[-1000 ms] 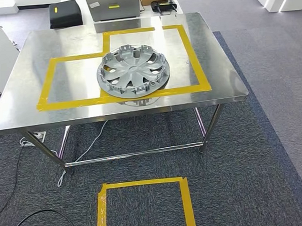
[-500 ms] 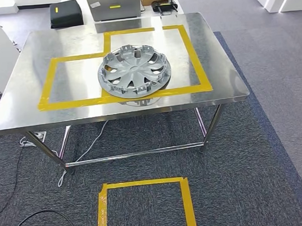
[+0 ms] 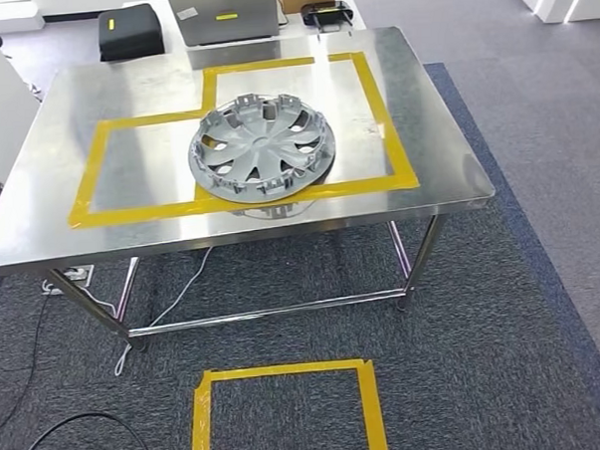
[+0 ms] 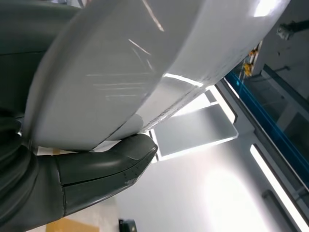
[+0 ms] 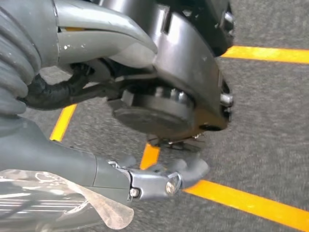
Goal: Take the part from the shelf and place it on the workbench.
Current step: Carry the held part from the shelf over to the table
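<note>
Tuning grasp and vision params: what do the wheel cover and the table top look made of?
Wheel cover: likely molded plastic, matte silver-grey; thin spokes and clip tabs round the rim, no sharp glare.
Table top: looks like brushed stainless steel; it shows a blurred reflection under the wheel cover and soft streaks of light.

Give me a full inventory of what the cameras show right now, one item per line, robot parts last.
wheel cover: one, grey, lying on the workbench, overlapping the near tape line.
workbench: one, bare steel top on steel legs, ahead of the robot.
table tape outline: one, yellow, stuck on the workbench top.
floor tape outline: one, yellow, on the carpet in front of the workbench.
black case: one, black, beyond the workbench's far edge.
cables: black and white, on the carpet under and beside the workbench.
left hand: dark thumb beside a pale curved cover; fingers hidden.
right hand: grey, hanging over the carpet, holding nothing.
</note>
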Motion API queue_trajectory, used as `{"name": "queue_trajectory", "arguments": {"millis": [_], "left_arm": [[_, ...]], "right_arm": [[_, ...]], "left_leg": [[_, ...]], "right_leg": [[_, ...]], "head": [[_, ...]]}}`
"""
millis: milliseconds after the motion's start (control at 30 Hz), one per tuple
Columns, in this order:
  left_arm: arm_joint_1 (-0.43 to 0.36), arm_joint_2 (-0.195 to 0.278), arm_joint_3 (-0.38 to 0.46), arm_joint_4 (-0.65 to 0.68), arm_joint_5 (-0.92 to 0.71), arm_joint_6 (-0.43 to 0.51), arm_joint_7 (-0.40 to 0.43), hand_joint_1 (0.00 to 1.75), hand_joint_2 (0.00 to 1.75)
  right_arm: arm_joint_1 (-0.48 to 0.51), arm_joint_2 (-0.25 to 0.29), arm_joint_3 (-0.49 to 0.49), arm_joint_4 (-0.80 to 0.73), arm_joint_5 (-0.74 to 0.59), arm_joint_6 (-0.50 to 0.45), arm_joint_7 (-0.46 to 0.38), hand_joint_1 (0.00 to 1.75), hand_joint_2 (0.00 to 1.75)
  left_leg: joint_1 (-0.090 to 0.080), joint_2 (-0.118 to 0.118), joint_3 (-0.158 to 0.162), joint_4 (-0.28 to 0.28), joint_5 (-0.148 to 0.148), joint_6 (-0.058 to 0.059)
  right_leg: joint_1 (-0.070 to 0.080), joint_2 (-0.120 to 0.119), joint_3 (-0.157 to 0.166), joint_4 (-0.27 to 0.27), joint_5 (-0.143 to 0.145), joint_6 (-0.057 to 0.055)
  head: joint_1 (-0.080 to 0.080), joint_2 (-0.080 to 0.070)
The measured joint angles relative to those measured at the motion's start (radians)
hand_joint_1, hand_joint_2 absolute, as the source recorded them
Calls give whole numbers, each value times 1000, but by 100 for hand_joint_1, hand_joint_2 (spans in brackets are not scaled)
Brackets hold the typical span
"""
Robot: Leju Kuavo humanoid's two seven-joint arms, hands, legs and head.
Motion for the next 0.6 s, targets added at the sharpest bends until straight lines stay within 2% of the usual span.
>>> {"name": "queue_trajectory", "arguments": {"millis": [67,133,233,267,300,333,400,433,500,600], "left_arm": [[2,-1,0,0,1,1,-2,175,175],[3,-2,0,0,2,2,-4,175,175],[3,-2,1,0,4,3,-6,175,175],[4,-2,1,0,4,3,-6,175,175],[4,-2,1,0,5,3,-6,175,175],[4,-2,1,0,5,3,-6,175,175],[3,-2,2,1,6,3,-7,175,175],[3,-2,4,1,6,2,-8,175,175],[2,-2,7,1,5,2,-10,175,175],[3,-3,9,2,6,2,-13,175,175]], "right_arm": [[3,0,-1,-1,0,1,-1,0,175],[6,0,-1,-2,0,1,-2,0,175],[9,0,-1,-3,1,1,-2,0,175],[9,0,-1,-3,1,1,-2,0,175],[10,0,-1,-3,2,2,-2,0,175],[10,0,-1,-3,2,2,-2,0,175],[10,0,-1,-3,4,2,-2,0,175],[9,0,-1,-3,4,2,-2,0,175],[9,0,-1,-3,5,2,-3,0,175],[9,0,0,-3,5,2,-4,0,175]], "left_leg": [[3,3,0,8,-7,-5],[4,19,-28,69,-39,-7],[1,31,-140,269,-111,-2],[0,31,-169,310,-113,1],[-2,31,-182,316,-96,6],[-5,31,-177,287,-59,13],[-13,32,-139,177,22,28],[-19,33,-118,126,45,35],[-27,36,-94,71,40,38],[-27,33,-81,46,31,41]], "right_leg": [[1,-4,2,7,-6,-19],[3,-10,7,6,-9,-32],[11,-21,15,6,-19,-45],[15,-23,18,6,-22,-47],[17,-23,24,6,-27,-48],[19,-24,31,5,-32,-47],[20,-23,46,3,-44,-43],[22,-23,50,2,-50,-39],[22,-25,50,-3,-57,-29],[21,-30,58,-12,-62,-11]], "head": [[-5,0],[-9,0],[-11,0],[-11,0],[-10,0],[-10,0],[-10,0],[-11,0],[-14,0],[-15,0]]}}
